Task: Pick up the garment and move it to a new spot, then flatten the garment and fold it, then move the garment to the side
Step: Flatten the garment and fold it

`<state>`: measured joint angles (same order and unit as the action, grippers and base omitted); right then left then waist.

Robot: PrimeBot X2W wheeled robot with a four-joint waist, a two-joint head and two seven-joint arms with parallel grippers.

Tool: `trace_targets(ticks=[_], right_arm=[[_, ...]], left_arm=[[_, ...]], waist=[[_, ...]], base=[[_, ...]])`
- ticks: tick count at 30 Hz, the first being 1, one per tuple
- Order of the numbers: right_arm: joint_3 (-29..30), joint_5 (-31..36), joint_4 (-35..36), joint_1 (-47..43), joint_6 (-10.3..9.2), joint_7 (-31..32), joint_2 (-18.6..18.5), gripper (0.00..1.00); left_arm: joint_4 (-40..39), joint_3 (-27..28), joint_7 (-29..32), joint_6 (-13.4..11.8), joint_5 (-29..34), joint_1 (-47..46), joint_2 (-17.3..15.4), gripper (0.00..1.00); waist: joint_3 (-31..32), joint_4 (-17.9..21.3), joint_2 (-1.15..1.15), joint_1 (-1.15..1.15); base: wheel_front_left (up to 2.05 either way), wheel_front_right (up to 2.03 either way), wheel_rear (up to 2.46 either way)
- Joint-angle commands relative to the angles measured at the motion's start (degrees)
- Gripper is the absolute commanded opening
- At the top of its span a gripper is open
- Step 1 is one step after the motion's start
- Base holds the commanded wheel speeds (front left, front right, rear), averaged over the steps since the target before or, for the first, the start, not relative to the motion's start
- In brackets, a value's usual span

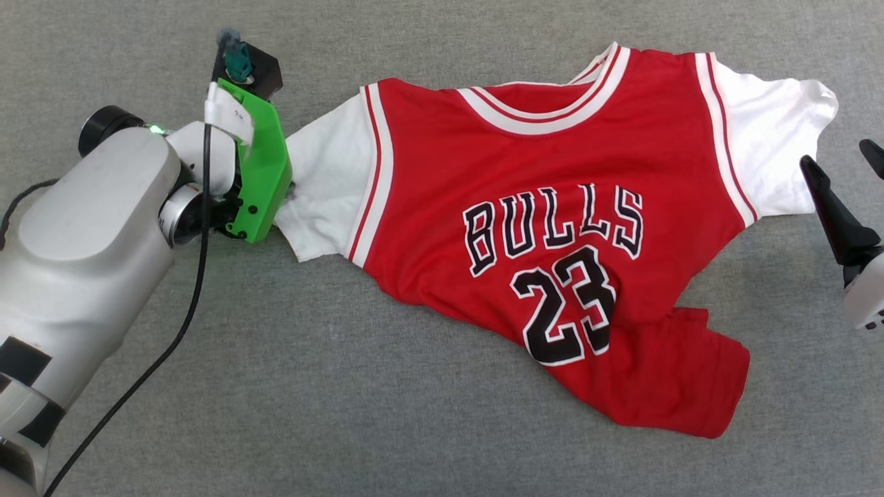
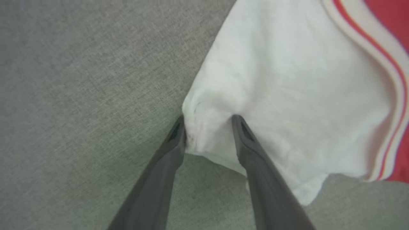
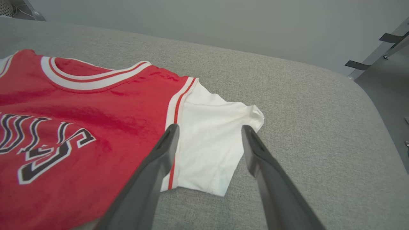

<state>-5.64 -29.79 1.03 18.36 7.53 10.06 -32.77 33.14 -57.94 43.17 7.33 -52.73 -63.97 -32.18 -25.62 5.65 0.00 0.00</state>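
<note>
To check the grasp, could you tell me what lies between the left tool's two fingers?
A bunched white sleeve corner of the garment, shown in the left wrist view.

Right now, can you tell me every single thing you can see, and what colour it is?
garment: one, red with white sleeves and black "BULLS 23", lying face up on the surface, lower part rumpled
surface: one, grey cloth, under everything
wall: one, pale grey, behind the surface
cable: one, black, trailing beside the left arm
left arm: one, silver, with a green bracket
left hand: one, dark fingers apart, astride one white sleeve's corner
right hand: one, dark, open, near the other sleeve
</note>
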Motion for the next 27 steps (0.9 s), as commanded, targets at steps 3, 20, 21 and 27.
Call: trace_targets(ticks=[3, 20, 21, 27], right_arm=[[1.11, -0.81, -0.33, 0.11, -0.04, -0.26, -1.33, 1.00], [-1.70, -12.55, -1.04, 11.67, -0.04, 25.44, -15.67, 1.00], [-2.97, -13.77, -2.15, 13.47, -0.04, 28.63, -15.95, 1.00], [-9.65, -13.37, -9.39, 23.83, -0.04, 40.61, -15.56, 1.00]], left_arm=[[1.12, -1.91, -6.35, 0.15, -0.35, 1.38, -1.00, 0.00], [-4.53, 0.96, -23.00, -0.55, -1.74, 1.78, -8.60, 0.00], [-5.21, 0.94, -23.28, -0.85, -1.49, 1.72, -8.48, 0.00], [-8.90, 0.99, -24.97, -2.54, 0.18, 0.43, -7.26, 0.00]], waist=[[1.87, -1.45, 0.00, 0.00], [3.06, -8.13, 0.00, 0.00], [2.58, -8.59, 0.00, 0.00], [-0.75, -11.08, 0.00, 0.00]], base=[[0.00, 0.00, 0.00], [0.00, 0.00, 0.00], [0.00, 0.00, 0.00], [0.00, 0.00, 0.00]])
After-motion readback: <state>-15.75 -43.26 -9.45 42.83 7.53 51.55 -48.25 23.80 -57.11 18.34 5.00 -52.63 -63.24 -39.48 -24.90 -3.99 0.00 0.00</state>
